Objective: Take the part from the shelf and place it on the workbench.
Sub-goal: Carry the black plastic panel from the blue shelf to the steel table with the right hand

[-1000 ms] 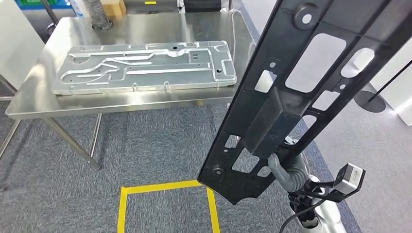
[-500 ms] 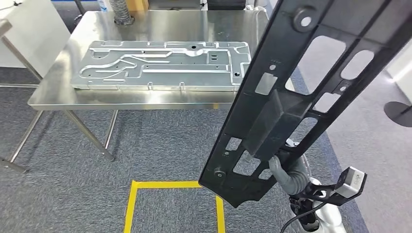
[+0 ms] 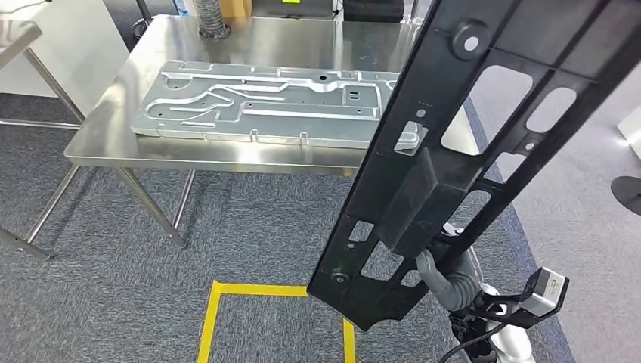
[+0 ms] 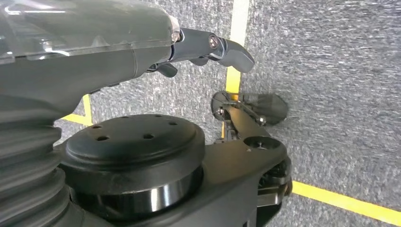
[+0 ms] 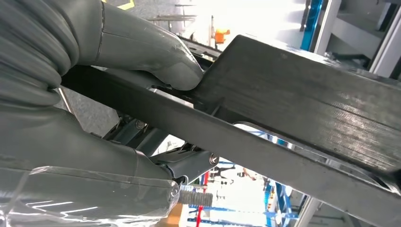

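Workbench (image 3: 106, 136): brushed steel, you see a stamped silver plate (image 3: 257, 106) lying flat on it | part (image 3: 469, 144): long black cut-out plastic frame, raised, tilted, right of workbench | right hand (image 3: 446, 272): clasps its lower end | left hand (image 4: 208, 47): empty, open.

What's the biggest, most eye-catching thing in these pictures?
The long black plastic frame with cut-out holes stands out most: it slants up across the right of the head view, held near its lower end by the robot's grey right hand. Behind it, a shiny steel workbench carries a flat silver stamped metal panel. On the grey carpet below, yellow tape marks out a square.
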Tool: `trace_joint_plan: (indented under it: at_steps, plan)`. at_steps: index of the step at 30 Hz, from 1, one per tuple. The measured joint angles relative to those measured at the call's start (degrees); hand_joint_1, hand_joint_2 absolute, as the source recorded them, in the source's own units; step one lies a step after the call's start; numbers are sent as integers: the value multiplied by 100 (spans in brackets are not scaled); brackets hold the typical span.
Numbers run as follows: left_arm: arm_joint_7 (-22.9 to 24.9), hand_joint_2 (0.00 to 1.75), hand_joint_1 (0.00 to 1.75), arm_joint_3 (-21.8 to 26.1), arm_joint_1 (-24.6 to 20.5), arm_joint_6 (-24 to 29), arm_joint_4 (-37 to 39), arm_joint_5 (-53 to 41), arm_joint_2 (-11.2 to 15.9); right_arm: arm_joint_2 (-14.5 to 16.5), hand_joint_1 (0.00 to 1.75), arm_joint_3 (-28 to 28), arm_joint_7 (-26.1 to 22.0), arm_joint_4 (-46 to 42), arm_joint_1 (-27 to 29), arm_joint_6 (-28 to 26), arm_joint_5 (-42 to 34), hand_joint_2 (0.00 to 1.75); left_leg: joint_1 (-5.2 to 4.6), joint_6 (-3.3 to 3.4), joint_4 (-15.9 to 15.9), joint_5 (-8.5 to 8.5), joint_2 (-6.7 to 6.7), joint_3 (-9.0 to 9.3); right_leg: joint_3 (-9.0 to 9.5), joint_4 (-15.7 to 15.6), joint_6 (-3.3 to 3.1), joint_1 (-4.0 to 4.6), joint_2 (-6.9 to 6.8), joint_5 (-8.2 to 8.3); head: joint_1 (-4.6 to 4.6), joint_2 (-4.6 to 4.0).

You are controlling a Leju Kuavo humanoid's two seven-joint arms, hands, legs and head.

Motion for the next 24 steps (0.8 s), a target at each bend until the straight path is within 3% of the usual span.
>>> trace_joint_plan:
  at_steps: [2, 3, 4, 5, 7, 8, 10, 14, 16, 18, 19, 20, 22, 24]
  plan:
    - [5, 175, 0, 1, -3, -24, 0, 1, 1, 5, 175, 0, 1, -1, 41, 2, 0, 175, -18, 43, -3, -29, -2, 4, -407, 783, 25, -1, 3, -328, 1, 0]
    - [5, 175, 0, 1, 0, -37, 0, 5, 1, 5, 175, 1, 1, -1, 73, 3, 0, 175, -28, 54, -2, -48, -6, 12, -584, 1093, 33, -3, 3, -399, 1, 0]
    - [5, 175, 0, 1, 7, -49, 0, 9, 1, 6, 175, 1, 1, -2, 105, 5, 0, 175, -34, 59, -1, -70, -10, 28, -672, 1213, 36, -5, 3, -363, 1, 0]
    - [5, 175, 0, 1, 14, -59, 0, 13, 1, 6, 175, 1, 1, -5, 130, 6, 0, 175, -37, 53, 1, -94, -16, 54, -643, 1098, 37, -7, 3, -218, 1, 0]
    - [5, 175, 0, 1, 22, -73, 0, 16, 1, 6, 175, 1, 1, -25, 155, 6, 0, 175, -39, 18, 7, -150, -23, 126, -314, 368, 26, -14, 3, 196, 1, 0]
    - [4, 175, 0, 1, 19, -77, 0, 16, 1, 7, 175, 1, 1, -39, 160, 5, 3, 175, -50, -11, 20, -189, -25, 151, -137, 0, 5, -8, 5, 317, 1, 0]
    - [-2, 175, 0, 1, 11, -81, 0, 17, 2, 9, 175, 2, 1, -67, 180, 2, 12, 175, -70, -72, 26, -252, -27, 175, 38, -352, -67, 8, 11, 334, 1, 0]
    - [-14, 175, 0, 1, -7, -82, -1, 28, 4, 9, 175, 1, 1, -125, 223, 2, 17, 175, -55, -192, 189, -400, -13, 179, 162, -410, -235, 13, 21, 240, -1, 0]
    - [-22, 175, 0, 1, -8, -87, -1, 31, 5, 3, 175, 1, 1, -160, 232, 15, 16, 175, -36, -231, 835, -627, -8, -147, 276, -429, -297, 14, 6, 169, -2, 0]
    - [-29, 175, 0, 7, 7, -91, 0, 33, 5, -1, 175, 1, 2, -173, 233, 44, 15, 175, -28, -252, 1649, -817, -8, -691, 388, -429, -322, 30, 1, 68, -2, 0]
    - [-31, 175, 0, 12, 17, -90, 0, 33, 5, -1, 175, 1, 3, -174, 234, 57, 15, 175, -27, -249, 1849, -770, -8, -887, 456, -429, -325, 37, 6, 11, -2, 0]
    - [-32, 175, 0, 17, 27, -89, 0, 34, 5, -1, 175, 1, 4, -175, 234, 67, 15, 175, -29, -234, 1826, -602, -8, -980, 538, -429, -324, 43, 14, -52, -2, 0]
    - [-35, 175, 0, 23, 33, -86, -1, 33, 5, -1, 175, 1, 10, -181, 232, 70, 16, 175, -46, -171, 1174, -14, -8, -863, 728, -433, -315, 49, 23, -196, -2, 0]
    - [-42, 175, 0, 28, 38, -84, -1, 32, 8, -1, 175, 1, 18, -188, 225, 70, 19, 175, -101, -110, 526, 330, -7, -641, 860, -453, -271, 56, 25, -327, -2, 0]
